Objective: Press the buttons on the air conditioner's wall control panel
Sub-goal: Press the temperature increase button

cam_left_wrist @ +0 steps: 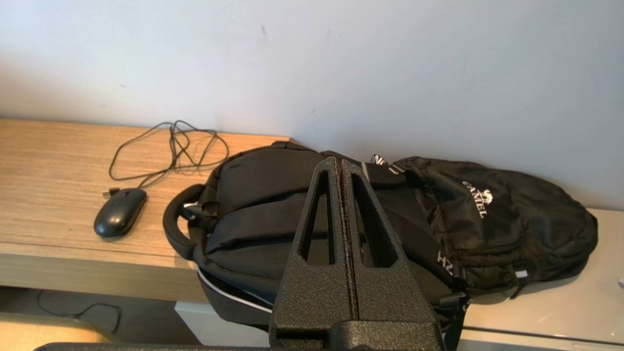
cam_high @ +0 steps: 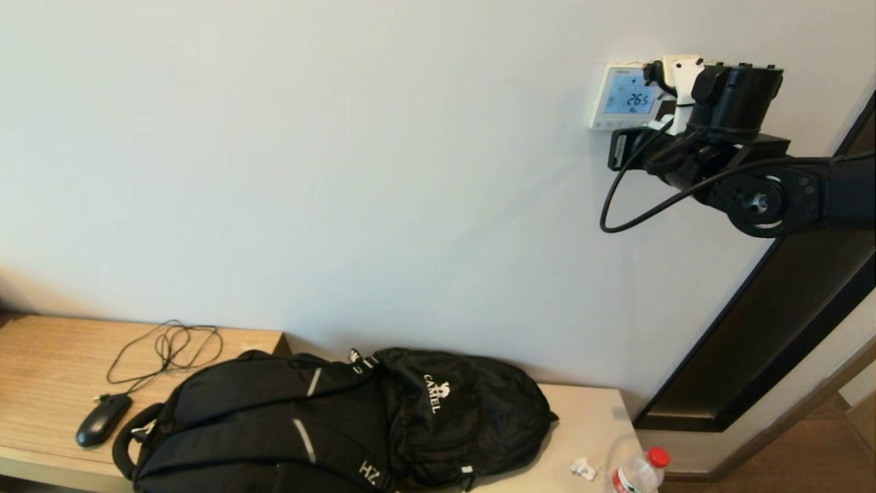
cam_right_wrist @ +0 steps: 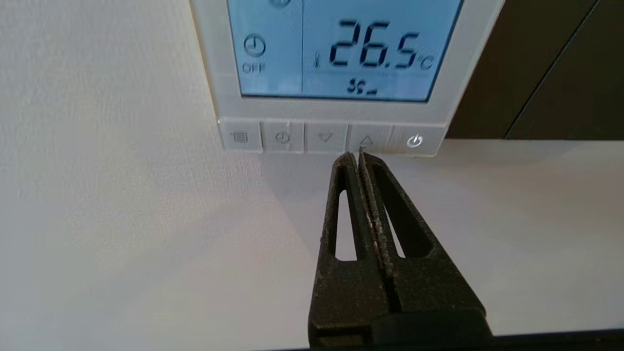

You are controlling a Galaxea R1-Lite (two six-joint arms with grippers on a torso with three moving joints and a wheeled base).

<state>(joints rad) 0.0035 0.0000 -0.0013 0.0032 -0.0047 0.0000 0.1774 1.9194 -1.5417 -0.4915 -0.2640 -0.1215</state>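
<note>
The white wall control panel [cam_high: 602, 96] hangs high on the wall at the right, its screen lit light blue and reading 26.5. In the right wrist view the panel [cam_right_wrist: 209, 73] shows close up, with its row of pale buttons [cam_right_wrist: 324, 138] along the bottom edge. My right gripper [cam_right_wrist: 356, 155] is shut and empty, its tips at the lower edge of the up-arrow button [cam_right_wrist: 369, 140]; I cannot tell if they touch. In the head view the right arm's wrist [cam_high: 732, 96] covers the panel's right side. My left gripper [cam_left_wrist: 339, 161] is shut and empty, held up away from the backpack.
A black backpack [cam_high: 328, 424] lies on the wooden bench [cam_high: 48, 356] below. A black mouse [cam_high: 102, 419] with a tangled cable lies at its left. A water bottle [cam_high: 640, 472] stands at the lower right. A dark door frame [cam_high: 787, 308] runs right of the panel.
</note>
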